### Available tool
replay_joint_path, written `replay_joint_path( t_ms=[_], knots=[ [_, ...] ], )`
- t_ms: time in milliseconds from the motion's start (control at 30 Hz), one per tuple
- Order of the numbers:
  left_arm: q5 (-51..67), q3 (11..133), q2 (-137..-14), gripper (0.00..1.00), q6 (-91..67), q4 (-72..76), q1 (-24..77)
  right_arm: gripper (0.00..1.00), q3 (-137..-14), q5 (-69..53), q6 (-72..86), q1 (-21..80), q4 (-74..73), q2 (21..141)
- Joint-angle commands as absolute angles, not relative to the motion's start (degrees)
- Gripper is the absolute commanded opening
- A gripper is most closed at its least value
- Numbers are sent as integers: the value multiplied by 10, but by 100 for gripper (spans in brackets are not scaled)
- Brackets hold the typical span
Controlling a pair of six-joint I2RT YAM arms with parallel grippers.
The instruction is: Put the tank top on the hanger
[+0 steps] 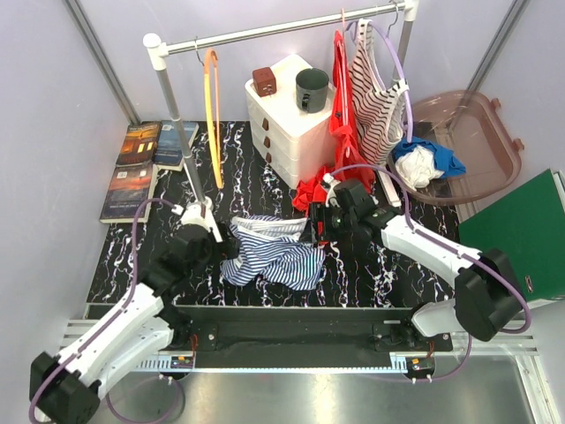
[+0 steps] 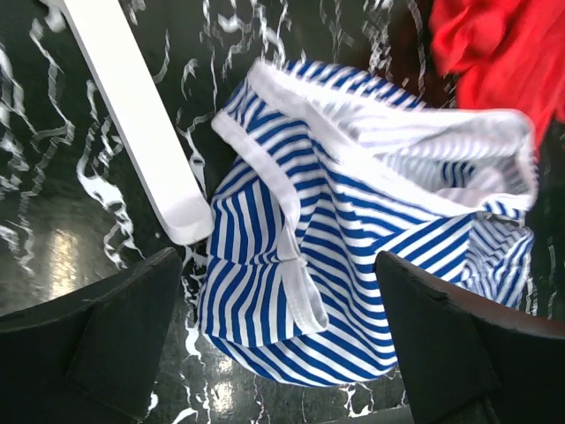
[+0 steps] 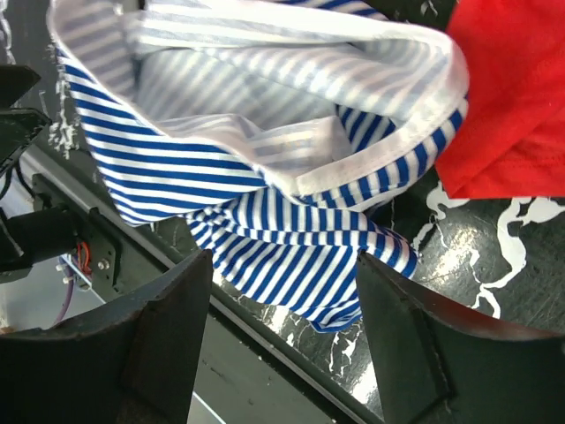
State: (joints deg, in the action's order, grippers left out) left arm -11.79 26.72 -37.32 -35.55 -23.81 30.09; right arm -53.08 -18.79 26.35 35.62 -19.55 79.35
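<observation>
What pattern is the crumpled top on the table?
The tank top has blue-and-white stripes, white trim; clearest in left wrist view.

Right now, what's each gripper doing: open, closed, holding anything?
Left gripper: jaws open, holding nothing, over the tank top.
Right gripper: jaws open, holding nothing, over the same top.

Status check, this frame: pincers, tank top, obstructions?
Both open: left pincer, right pincer, over tank top. Top crumpled on mat, ungripped. Orange hanger bare on rail. Nearby red garment crowds top.
</observation>
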Motion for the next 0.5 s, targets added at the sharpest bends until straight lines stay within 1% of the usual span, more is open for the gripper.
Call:
replay_joint_path(
  t_ms=[0,133,267,367,467],
  knots=[
    [-129,245,-412,96,-395,-130,309,74,-511,-153,285,359,-114,779],
    [-106,236,-455,97,-399,-55,309,74,-512,-107,290,359,-106,814],
    [-165,264,-487,97,-396,-54,307,75,-518,-75,296,359,-102,841],
    [-178,270,-499,97,-397,-36,299,75,-524,-64,299,359,-97,863],
    [-143,279,-531,97,-400,-13,271,76,-531,-55,302,359,-93,887]
  ],
)
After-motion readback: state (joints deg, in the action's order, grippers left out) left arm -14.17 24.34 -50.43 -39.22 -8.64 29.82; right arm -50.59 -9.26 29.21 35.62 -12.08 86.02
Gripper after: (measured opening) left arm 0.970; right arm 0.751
